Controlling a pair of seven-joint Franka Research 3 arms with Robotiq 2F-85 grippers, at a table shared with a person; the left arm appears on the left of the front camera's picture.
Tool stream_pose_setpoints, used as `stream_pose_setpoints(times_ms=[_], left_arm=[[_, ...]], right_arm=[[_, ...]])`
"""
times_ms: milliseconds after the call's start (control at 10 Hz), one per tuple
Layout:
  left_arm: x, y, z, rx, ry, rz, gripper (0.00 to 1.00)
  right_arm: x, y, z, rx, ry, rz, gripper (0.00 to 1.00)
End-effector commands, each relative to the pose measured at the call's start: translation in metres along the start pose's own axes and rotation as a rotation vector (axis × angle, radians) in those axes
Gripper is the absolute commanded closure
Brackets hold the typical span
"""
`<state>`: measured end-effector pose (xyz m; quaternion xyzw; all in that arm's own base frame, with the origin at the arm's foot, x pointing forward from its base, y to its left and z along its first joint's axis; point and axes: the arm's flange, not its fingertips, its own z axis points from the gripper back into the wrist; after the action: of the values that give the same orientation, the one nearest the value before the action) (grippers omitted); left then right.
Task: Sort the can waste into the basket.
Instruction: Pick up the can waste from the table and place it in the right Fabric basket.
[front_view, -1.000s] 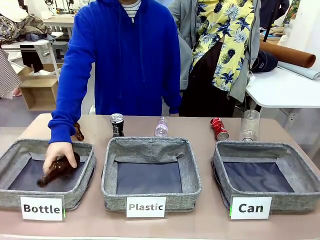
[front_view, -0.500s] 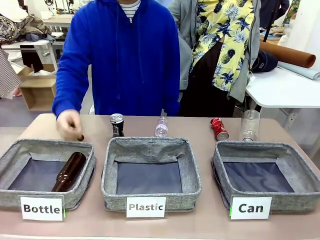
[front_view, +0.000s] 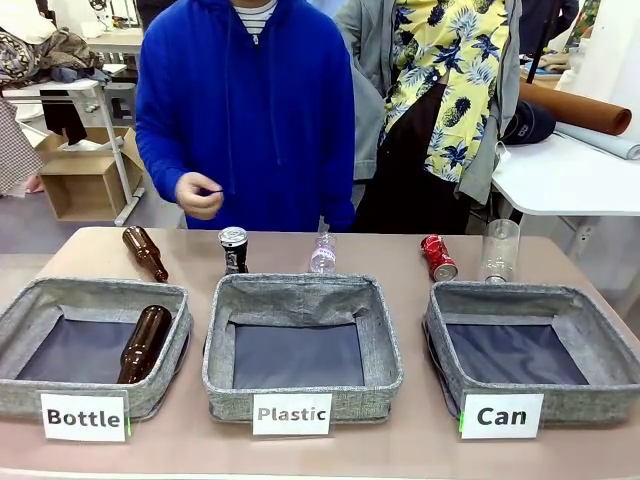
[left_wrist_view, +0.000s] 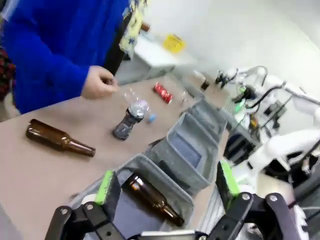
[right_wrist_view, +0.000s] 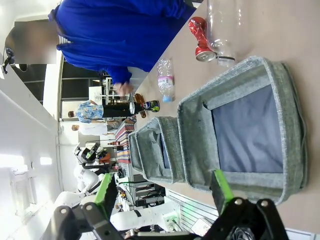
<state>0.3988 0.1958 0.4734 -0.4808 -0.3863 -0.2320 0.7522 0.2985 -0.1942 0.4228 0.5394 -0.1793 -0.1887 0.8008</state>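
Red can (front_view: 438, 258): on its side on the worktop (front_view: 400, 450), right of centre in the front view. Long axis runs upper left to lower right. The lower-right silver end faces the Can basket (front_view: 590, 400), with a strip of bare worktop between them.

Black can (front_view: 234, 250): upright, long axis vertical, silver top up. Left of centre, just behind the far rim of the Plastic basket (front_view: 300, 290).

Can basket: lower right of frame, white label toward the camera.

Between the cans: small clear plastic bottle (front_view: 323, 254), on its side. Just right of the red can: tall clear container (front_view: 500, 250), on its side.

Far left: brown bottle (front_view: 145, 253) flat on the worktop, neck toward lower right. Second brown bottle (front_view: 143, 344) inside the Bottle basket (front_view: 30, 300), leaning against its right wall.

Person's hand (front_view: 198, 194): loosely curled above the worktop, upper left of the black can, touching nothing.

Left end effector (left_wrist_view: 166, 182): released, fingers wide apart, nothing between them, high and short of the Bottle basket.

Right end effector (right_wrist_view: 163, 186): released, fingers wide apart, nothing between them, high and short of the Can basket.
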Motion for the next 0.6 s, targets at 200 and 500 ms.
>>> stream_pose_setpoints(times_ms=[200,500], left_arm=[[-0.011,-0.009,-0.146,0.019,0.043,-0.337,0.00],[-0.030,-0.004,-0.223,-0.120,0.010,-0.654,0.00]], right_arm=[[0.002,0.001,0.001,0.027,-0.011,0.026,0.00],[0.002,0.001,0.001,0.027,-0.011,0.026,0.00]])
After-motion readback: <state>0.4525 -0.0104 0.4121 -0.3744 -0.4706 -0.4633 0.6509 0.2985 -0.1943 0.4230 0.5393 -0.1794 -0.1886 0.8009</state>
